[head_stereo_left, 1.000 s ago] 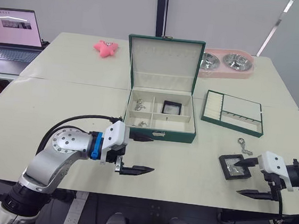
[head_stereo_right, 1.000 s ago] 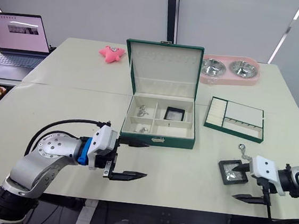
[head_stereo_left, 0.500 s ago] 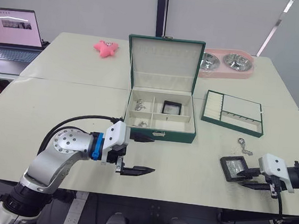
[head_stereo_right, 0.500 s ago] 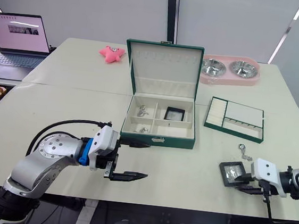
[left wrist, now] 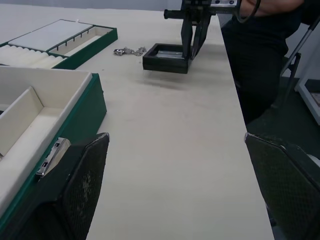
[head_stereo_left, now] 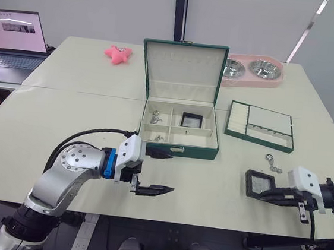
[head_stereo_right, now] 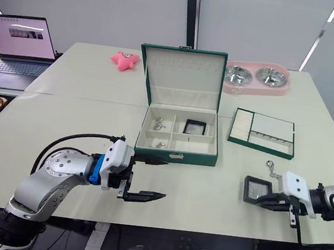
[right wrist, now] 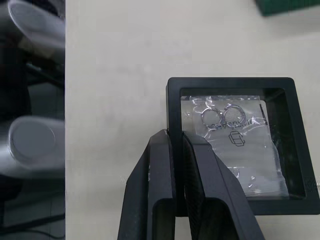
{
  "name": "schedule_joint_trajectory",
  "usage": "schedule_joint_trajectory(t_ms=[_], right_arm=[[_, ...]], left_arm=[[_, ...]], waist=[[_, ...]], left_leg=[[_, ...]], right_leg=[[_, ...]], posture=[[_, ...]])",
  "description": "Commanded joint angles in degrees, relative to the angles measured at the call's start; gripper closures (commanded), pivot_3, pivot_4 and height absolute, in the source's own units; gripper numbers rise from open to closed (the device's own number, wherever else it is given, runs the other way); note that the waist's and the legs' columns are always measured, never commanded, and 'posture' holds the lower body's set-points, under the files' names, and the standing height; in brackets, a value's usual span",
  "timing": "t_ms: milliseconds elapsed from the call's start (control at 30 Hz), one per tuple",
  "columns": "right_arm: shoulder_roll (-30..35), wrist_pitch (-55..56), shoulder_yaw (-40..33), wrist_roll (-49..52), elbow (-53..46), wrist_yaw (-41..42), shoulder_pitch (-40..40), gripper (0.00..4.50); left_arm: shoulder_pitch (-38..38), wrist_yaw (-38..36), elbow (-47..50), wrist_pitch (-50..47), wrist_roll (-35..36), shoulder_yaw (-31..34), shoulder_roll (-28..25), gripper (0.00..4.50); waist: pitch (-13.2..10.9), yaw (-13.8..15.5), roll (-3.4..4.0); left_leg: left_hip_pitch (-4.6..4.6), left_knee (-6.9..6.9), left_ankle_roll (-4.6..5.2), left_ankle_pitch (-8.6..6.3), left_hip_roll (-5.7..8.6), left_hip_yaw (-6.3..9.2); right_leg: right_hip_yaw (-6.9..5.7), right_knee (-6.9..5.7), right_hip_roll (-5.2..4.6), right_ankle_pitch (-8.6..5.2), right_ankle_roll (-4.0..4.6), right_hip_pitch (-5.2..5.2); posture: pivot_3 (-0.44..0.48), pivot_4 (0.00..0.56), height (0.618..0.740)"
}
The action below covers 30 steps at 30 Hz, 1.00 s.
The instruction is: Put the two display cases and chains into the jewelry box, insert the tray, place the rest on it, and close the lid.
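Black-framed square grey-lined display case [head_stereo_left: 260,185] is pinched by its edge in the right claw [head_stereo_left: 272,196]. So thin a grip may let it slip. Left claw [head_stereo_left: 157,172] hangs open

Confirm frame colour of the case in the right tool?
Black, on the display case held by the right tool; clearest in the right wrist view.

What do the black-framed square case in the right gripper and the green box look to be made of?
Black-framed square display case: seemingly matte rigid plastic frame with a clear, wrinkled film window that glints over two small rings. Dark green rectangular jewelry box: probably leatherette-covered board with a slight sheen, soft cream lining inside, shiny metal clasp.
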<state>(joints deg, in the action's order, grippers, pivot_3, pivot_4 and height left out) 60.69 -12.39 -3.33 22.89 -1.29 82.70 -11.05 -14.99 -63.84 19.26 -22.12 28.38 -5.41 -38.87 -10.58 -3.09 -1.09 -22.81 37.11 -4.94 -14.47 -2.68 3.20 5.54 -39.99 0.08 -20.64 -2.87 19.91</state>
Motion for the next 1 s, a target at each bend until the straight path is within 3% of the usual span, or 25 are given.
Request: schedule_joint_trajectory(t_ms=[33, 200, 400, 533, 700, 1000], right_arm=[[2.39, -9.44, 0.44, 3.64, -4.85, 0.53, -8.40, 4.50], [-3.11, -16.87, 8.92, 1.76, -2.22, 0.46, -24.90, 4.50], [-14.43, -14.30, 17.47, -4.85, 9.67, 0.56, -40.56, 4.50], [-19.81, -7.24, 21.70, -10.88, 16.92, 0.39, -45.51, 4.50], [-27.09, -3.96, 24.18, -15.84, 26.01, -1.88, -50.31, 4.50], [-34.68, -4.86, 27.36, -23.06, 39.01, -2.57, -57.74, 4.50]], left_arm=[[-0.05, 3.30, 0.59, -1.56, 2.25, 4.52, 0.30, 0.00], [2.95, 8.16, 2.20, -2.90, 2.89, 7.91, 1.56, 0.00], [7.15, 15.73, 5.99, -3.70, 3.60, 11.89, 4.19, 0.00], [10.10, 20.06, 8.40, -3.28, 3.71, 14.33, 6.08, 0.00], [14.60, 21.83, 10.68, -0.53, 0.65, 12.97, 6.67, 0.00], [16.25, 23.23, 8.76, 5.48, -2.57, 12.86, 8.16, 0.00]], waist=[[0.00, -0.05, 0.01], [-0.01, -0.13, -0.01], [-0.02, -0.13, -0.01], [-0.01, -0.08, -0.02], [-0.02, -0.20, -0.01], [-0.01, -0.25, -0.01]], left_leg=[[0.01, 0.01, 0.00, 0.00, 0.00, 0.03], [0.00, 0.00, 0.00, 0.00, -0.02, 0.06], [-0.10, 0.02, 0.00, 0.00, -0.01, 0.06], [-0.13, 0.00, 0.00, 0.00, -0.01, 0.07], [-0.12, 0.00, 0.00, 0.00, 0.00, 0.05], [-0.11, -0.02, -0.01, 0.00, 0.00, 0.02]], right_leg=[[-0.02, -0.01, 0.00, 0.00, 0.00, -0.01], [-0.05, 0.04, 0.00, 0.00, 0.00, 0.01], [-0.07, 0.02, -0.06, 0.00, 0.00, 0.12], [-0.09, 0.02, -0.08, 0.00, 0.00, 0.18], [-0.09, 0.00, -0.14, 0.00, 0.01, 0.20], [-0.08, -0.06, -0.13, 0.01, 0.02, 0.26]], posture=[[0.000, 0.150, 0.740], [0.000, 0.150, 0.740], [0.000, 0.150, 0.740], [0.000, 0.150, 0.740], [0.000, 0.150, 0.740], [0.000, 0.150, 0.740]])
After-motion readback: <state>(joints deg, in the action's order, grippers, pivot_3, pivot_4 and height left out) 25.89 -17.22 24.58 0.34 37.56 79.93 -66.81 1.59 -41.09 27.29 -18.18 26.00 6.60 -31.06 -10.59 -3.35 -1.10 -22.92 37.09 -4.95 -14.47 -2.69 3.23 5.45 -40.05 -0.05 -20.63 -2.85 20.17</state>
